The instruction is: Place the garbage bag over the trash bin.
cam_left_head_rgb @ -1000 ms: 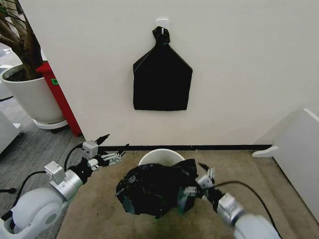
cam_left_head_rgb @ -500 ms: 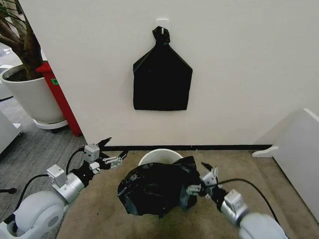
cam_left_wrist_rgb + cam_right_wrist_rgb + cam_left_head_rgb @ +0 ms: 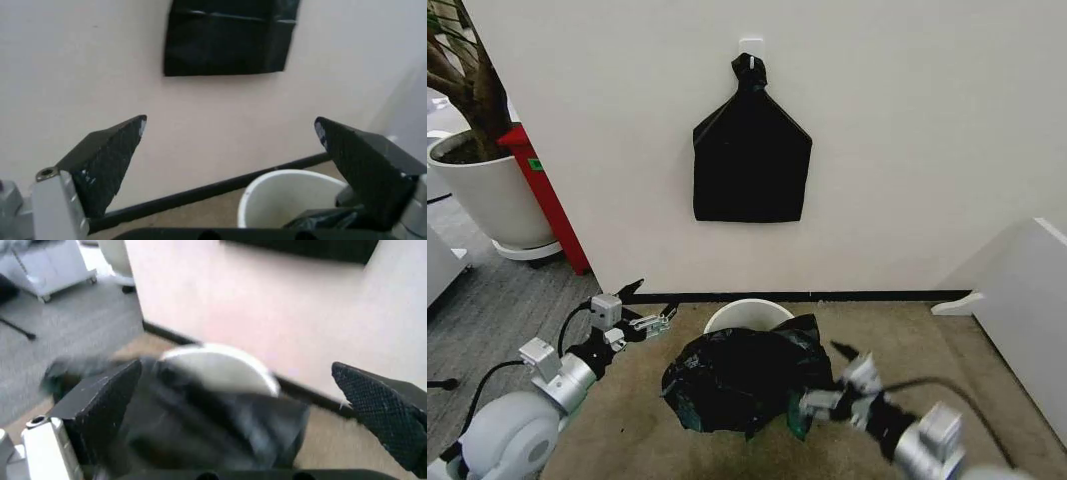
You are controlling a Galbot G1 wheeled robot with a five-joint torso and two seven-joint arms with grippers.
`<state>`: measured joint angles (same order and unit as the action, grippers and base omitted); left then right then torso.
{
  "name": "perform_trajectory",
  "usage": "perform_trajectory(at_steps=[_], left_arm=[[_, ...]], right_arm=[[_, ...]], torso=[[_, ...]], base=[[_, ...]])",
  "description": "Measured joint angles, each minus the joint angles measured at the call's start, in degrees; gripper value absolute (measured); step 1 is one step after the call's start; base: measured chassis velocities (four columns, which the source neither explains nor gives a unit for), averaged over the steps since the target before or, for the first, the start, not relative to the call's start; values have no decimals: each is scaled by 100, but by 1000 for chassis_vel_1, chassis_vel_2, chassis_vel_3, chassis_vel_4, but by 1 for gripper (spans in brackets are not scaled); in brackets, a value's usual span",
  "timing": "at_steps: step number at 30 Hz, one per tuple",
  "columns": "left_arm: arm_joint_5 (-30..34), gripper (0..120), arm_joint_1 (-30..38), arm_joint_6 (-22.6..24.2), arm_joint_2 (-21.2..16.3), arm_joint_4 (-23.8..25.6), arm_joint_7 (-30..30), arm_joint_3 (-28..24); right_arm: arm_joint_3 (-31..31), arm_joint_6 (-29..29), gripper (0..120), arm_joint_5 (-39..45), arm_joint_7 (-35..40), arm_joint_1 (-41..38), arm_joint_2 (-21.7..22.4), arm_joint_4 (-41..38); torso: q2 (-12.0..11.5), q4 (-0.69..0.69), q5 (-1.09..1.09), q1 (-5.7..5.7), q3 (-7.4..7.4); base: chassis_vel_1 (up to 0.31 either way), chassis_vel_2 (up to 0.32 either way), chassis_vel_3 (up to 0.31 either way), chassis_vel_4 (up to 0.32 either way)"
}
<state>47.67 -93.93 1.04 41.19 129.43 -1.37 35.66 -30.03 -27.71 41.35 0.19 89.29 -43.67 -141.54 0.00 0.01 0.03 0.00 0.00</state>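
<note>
1. Head view: the bag (image 3: pixel 742 385) sits crumpled over the near side of the bin (image 3: pixel 745 314), whose far rim is bare.
2. The right gripper (image 3: pixel 839 382), jaws wide and empty, is just beside the bag's right edge.
3. The left gripper (image 3: pixel 649 306), also wide, hangs left of the bin, farther from the bag.

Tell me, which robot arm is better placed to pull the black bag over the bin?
Probably the right gripper: it sits beside the garbage bag, fingers open. The left gripper hovers open, off to the side of the trash bin.
</note>
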Motion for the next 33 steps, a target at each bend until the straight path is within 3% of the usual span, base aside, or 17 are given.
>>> perform_trajectory(at_steps=[3,5,7,11,14,15,21,23,24,27,33], left_arm=[[12,100,-167,389,175,240,-333,329],[10,100,-228,552,210,294,-410,444],[5,100,-247,606,212,309,-442,471],[-3,100,-254,851,199,389,-598,552],[2,100,-232,959,200,435,-659,578],[2,100,-232,959,200,435,-659,578],[34,100,-80,1124,97,336,-701,598],[41,100,-57,1131,84,328,-708,598],[61,100,-36,1138,76,325,-715,608],[70,100,-78,1137,123,358,-715,650],[63,100,-133,1113,233,394,-697,690]], right_arm=[[208,-736,100,1415,230,-1485,466,643],[409,-1131,100,1925,268,-2222,532,1128],[501,-1249,100,2105,290,-2463,542,1306],[1761,-1481,100,2753,349,-4116,635,2307],[2702,-1481,100,2857,295,-5135,641,2822],[2702,-1481,100,2857,295,-5135,641,2822],[5290,-1476,100,2397,-643,-7350,475,4141],[5550,-1474,100,2326,-705,-7529,437,4244],[6182,-1472,100,2216,-845,-7925,316,4516],[6991,-1468,100,2054,-965,-8364,67,4971],[7583,-1463,100,1760,-1172,-8685,-273,5414]], torso=[[0,2,-3,0,1],[0,0,-1,0,1],[0,0,-2,0,1],[0,-2,-1,0,1],[0,-1,-4,0,1],[0,-1,-4,0,1],[0,-2,-6,0,1],[0,-2,-7,0,1],[-1,-1,-4,0,1],[0,-2,-5,0,1],[0,-2,-4,0,1]], base=[[0,0,0,0],[0,0,0,0],[0,0,0,0],[0,0,0,0],[0,0,0,0],[0,0,0,0],[0,0,0,0],[0,0,0,0],[0,0,0,0],[0,0,0,0],[0,0,0,0]])
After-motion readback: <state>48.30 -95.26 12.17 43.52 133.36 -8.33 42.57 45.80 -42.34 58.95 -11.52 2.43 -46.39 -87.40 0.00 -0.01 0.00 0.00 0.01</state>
